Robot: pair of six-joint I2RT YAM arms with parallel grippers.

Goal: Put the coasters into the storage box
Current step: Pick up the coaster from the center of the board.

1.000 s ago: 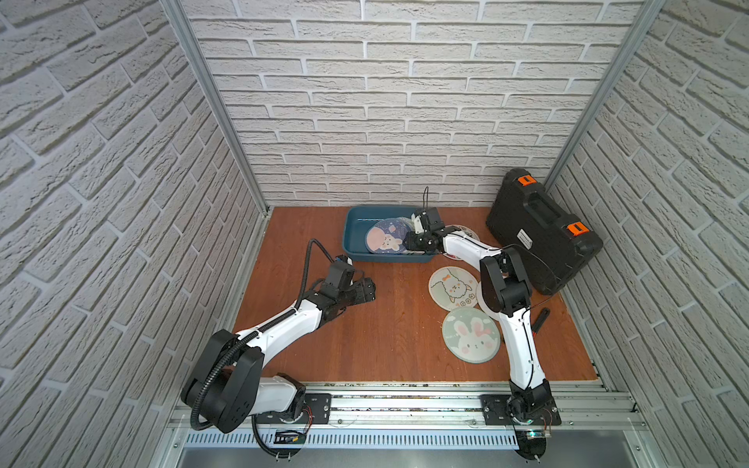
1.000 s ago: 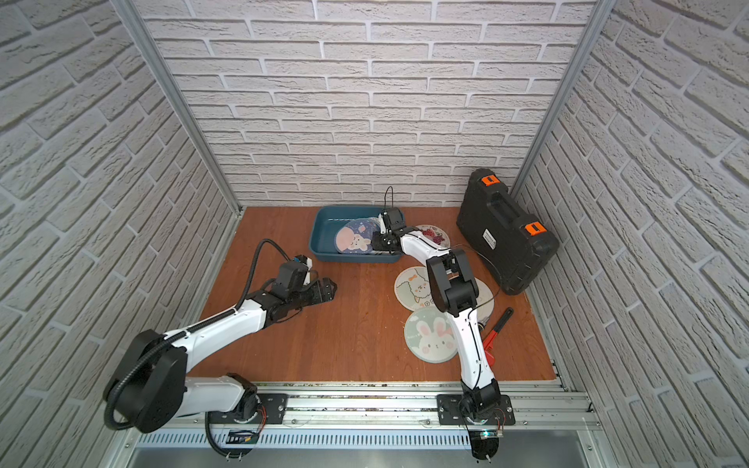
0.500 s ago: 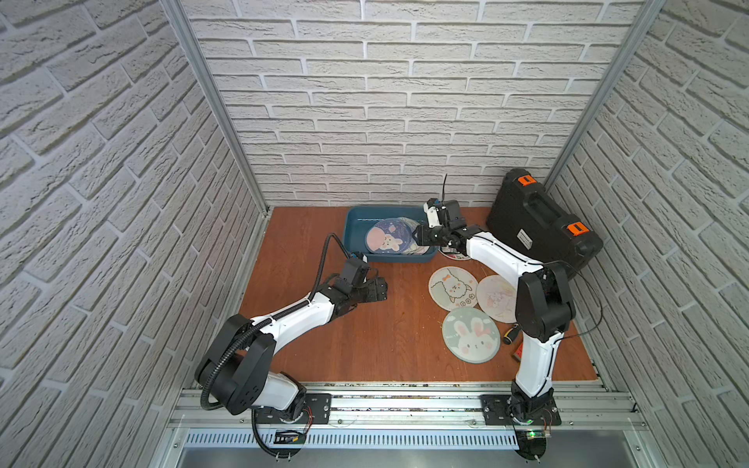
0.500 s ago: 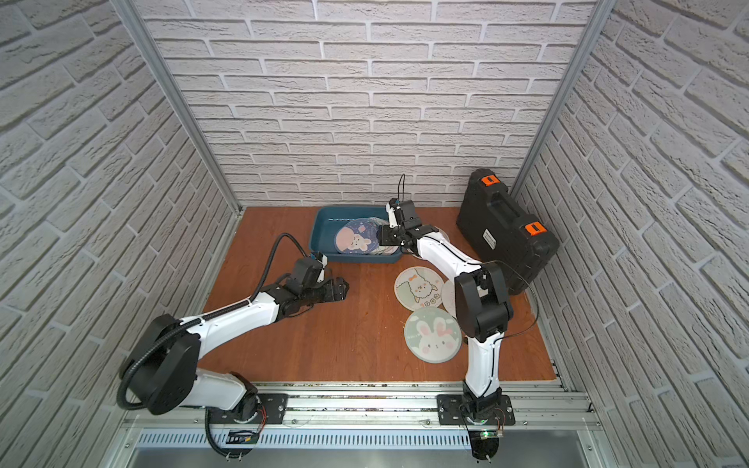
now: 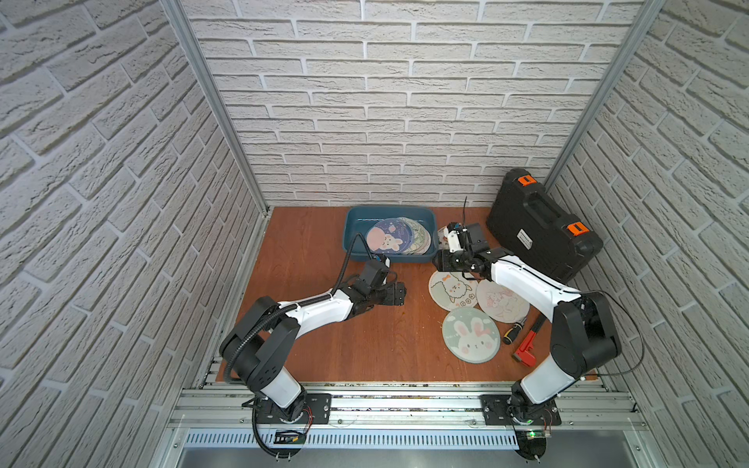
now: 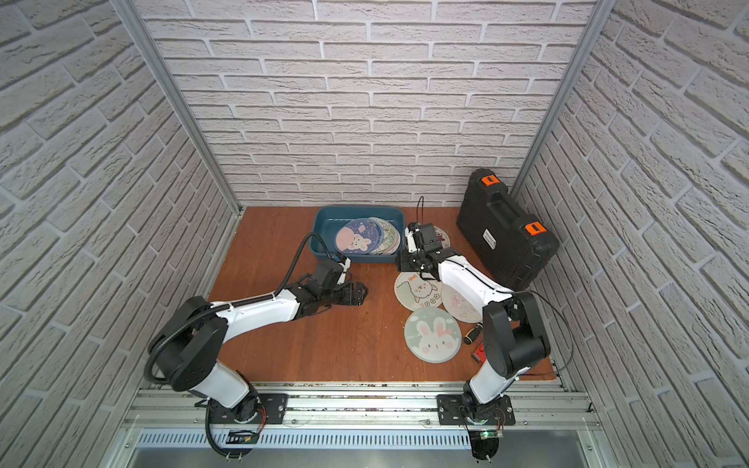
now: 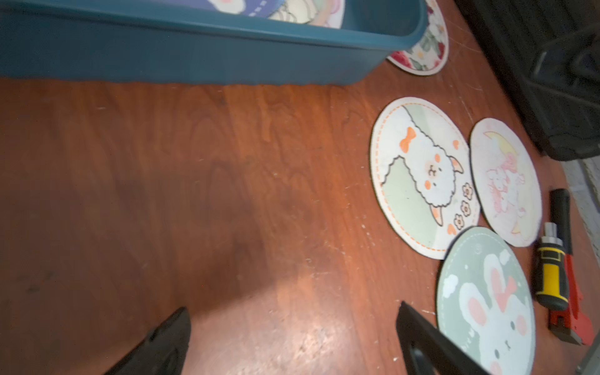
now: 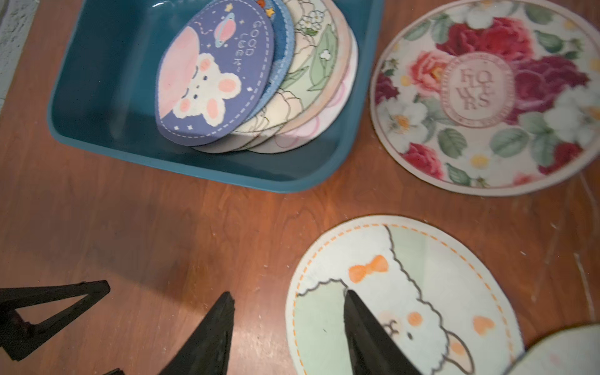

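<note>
The teal storage box point(image 5: 352, 243) stands at the back of the table and holds a fanned stack of coasters, a blue bunny one point(image 5: 388, 239) on top. Three more coasters lie right of centre: a sheep one point(image 5: 450, 289), a pink one point(image 5: 502, 302) and a green bunny one point(image 5: 470, 334). A rose-printed coaster point(image 8: 487, 94) lies beside the box's right end. My right gripper point(image 8: 288, 293) is open just in front of the box, one finger over the sheep coaster's point(image 8: 406, 292) edge, the other over bare wood. My left gripper point(image 7: 293, 306) is wide open over bare wood, left of these coasters.
A black hard case point(image 5: 543, 231) with orange latches lies at the back right. A yellow-handled screwdriver point(image 5: 514, 330) and a red tool point(image 5: 527, 348) lie right of the loose coasters. Brick walls close in the table on three sides.
My right gripper has drawn back from over the box toward the front, to the sheep coaster's edge. My left gripper has moved right toward the table's middle.
</note>
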